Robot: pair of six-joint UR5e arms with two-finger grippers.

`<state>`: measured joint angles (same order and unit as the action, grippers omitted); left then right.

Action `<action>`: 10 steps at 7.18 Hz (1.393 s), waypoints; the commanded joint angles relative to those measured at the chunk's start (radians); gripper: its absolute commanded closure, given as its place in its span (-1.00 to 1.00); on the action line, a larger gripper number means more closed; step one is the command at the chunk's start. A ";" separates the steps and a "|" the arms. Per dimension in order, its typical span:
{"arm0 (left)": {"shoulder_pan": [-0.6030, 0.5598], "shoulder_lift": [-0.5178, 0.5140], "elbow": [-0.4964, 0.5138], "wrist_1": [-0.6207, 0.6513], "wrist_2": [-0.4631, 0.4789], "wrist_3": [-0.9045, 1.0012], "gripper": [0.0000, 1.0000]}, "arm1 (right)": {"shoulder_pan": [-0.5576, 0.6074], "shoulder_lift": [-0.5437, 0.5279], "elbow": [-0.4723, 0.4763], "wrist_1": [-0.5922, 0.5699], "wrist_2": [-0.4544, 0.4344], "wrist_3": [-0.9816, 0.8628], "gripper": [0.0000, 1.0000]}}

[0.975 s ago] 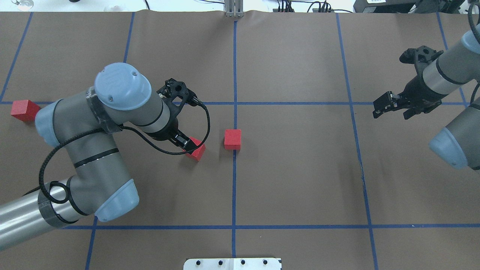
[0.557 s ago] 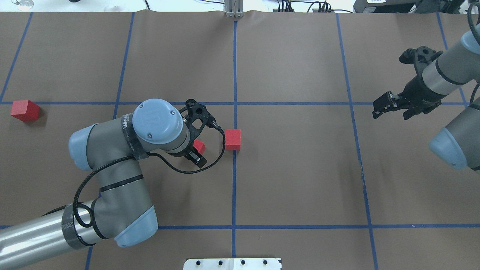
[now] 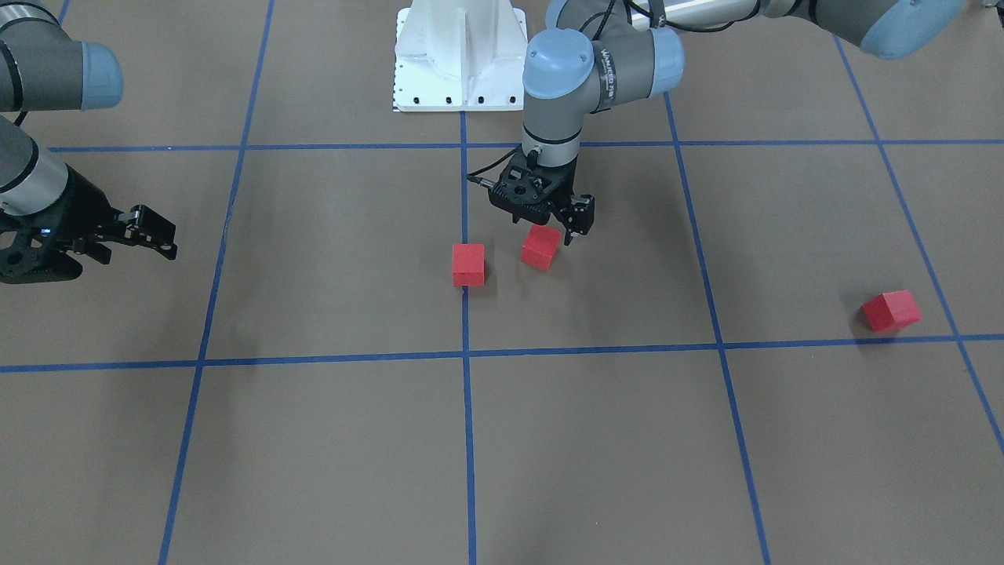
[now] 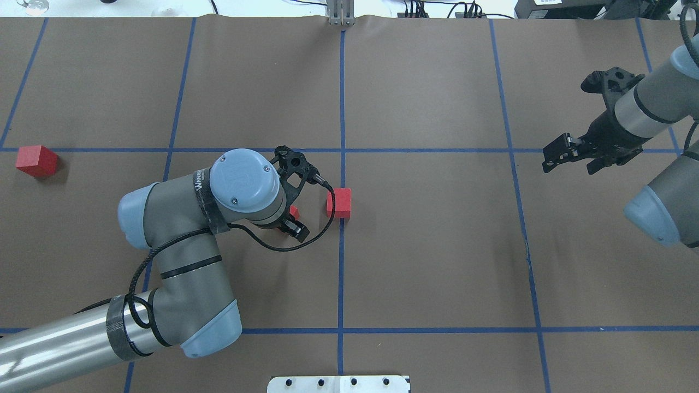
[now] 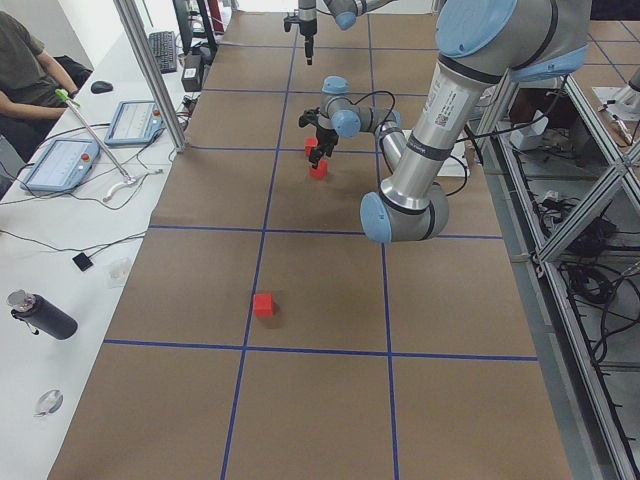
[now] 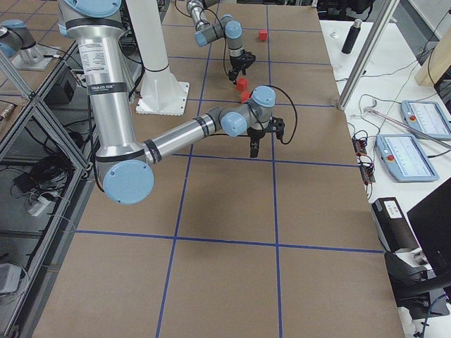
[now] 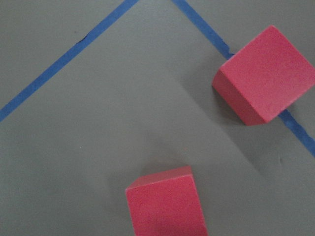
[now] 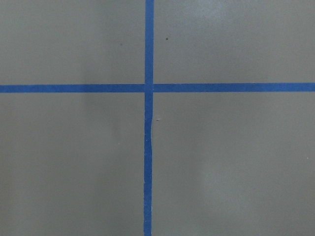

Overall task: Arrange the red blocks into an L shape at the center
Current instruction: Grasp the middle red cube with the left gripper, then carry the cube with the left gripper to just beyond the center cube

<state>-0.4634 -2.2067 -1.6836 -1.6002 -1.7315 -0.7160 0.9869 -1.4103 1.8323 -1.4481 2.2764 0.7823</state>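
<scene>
Three small red blocks show. One (image 4: pixel 339 202) lies on the centre grid line and also shows in the front view (image 3: pixel 468 264) and the left wrist view (image 7: pixel 263 73). My left gripper (image 4: pixel 292 219) points down just left of it, open above a second, slightly tilted red block (image 3: pixel 540 246), which my wrist mostly hides from overhead (image 4: pixel 294 210). A small gap separates the two. The third red block (image 4: pixel 36 161) lies alone at the far left. My right gripper (image 4: pixel 568 161) hovers open and empty at the far right.
Brown paper with blue tape grid lines (image 4: pixel 342 109) covers the table. The white robot base plate (image 3: pixel 459 47) stands at the robot's edge. An operator's side table with tablets (image 5: pixel 60 160) runs along the far edge.
My left arm has swung right, lowering its gripper closer to the tilted block. The far-left block and my right arm have not moved.
</scene>
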 commanded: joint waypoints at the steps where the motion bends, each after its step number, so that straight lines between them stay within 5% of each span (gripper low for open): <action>1: 0.002 -0.004 0.036 -0.026 -0.002 -0.048 -0.99 | -0.001 0.001 -0.001 0.000 0.000 0.000 -1.00; 3: 0.000 -0.004 0.042 -0.027 -0.002 -0.060 -0.98 | -0.001 0.004 0.001 0.000 0.000 0.000 -1.00; 4: -0.001 -0.005 0.041 -0.027 -0.002 -0.060 -0.61 | -0.002 0.004 0.002 0.000 0.000 0.000 -1.00; 6: -0.006 -0.004 0.035 -0.027 -0.003 -0.053 0.99 | -0.002 0.004 0.004 0.002 0.000 0.000 -1.00; 7: -0.011 -0.005 0.030 -0.026 -0.011 -0.056 1.00 | -0.002 0.004 0.004 0.002 -0.002 -0.002 -1.00; 9: -0.111 -0.004 -0.005 0.002 -0.234 -0.074 1.00 | -0.001 0.007 0.007 0.002 -0.002 0.000 -1.00; 10: -0.147 -0.002 -0.054 0.056 -0.259 -0.243 1.00 | -0.002 0.008 0.008 0.002 -0.002 0.000 -1.00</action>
<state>-0.5596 -2.2102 -1.6898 -1.5930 -1.9169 -0.8242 0.9853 -1.4036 1.8389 -1.4466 2.2750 0.7822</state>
